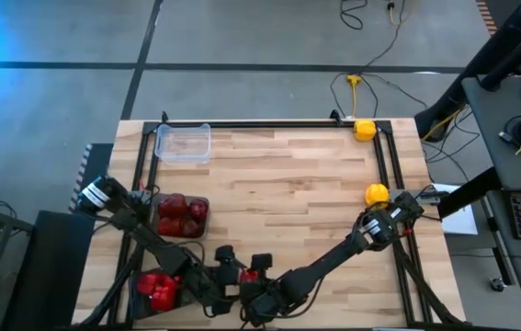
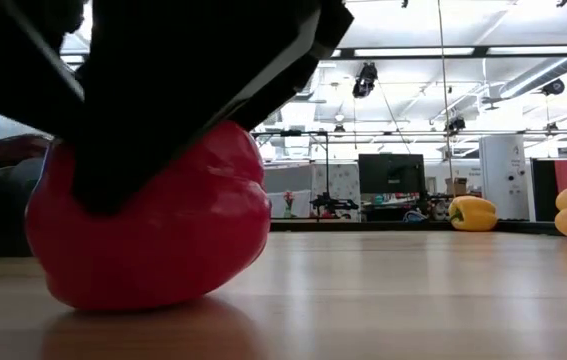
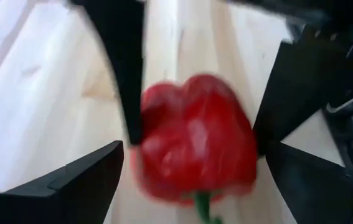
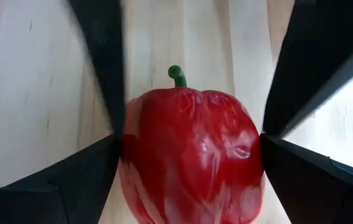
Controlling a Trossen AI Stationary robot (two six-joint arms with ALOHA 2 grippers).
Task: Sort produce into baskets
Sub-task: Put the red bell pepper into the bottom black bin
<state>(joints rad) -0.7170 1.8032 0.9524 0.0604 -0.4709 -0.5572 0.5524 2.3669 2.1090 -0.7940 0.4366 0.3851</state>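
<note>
Both grippers meet at the high view's bottom centre, right gripper (image 4: 188,149) open around a red pepper (image 4: 192,155) on the surface (image 1: 288,184), left gripper (image 3: 188,174) spread around it.

The high view looks straight down on the whole table (image 1: 269,175) from well above. The low view sits at tabletop height, facing level across the wood into the room, very near a red pepper (image 2: 148,225) that fills its left side. Each wrist view looks past its own fingers at that same pepper (image 3: 195,143) (image 4: 192,152) from close range and from opposite sides: its stem points oppositely.
</note>
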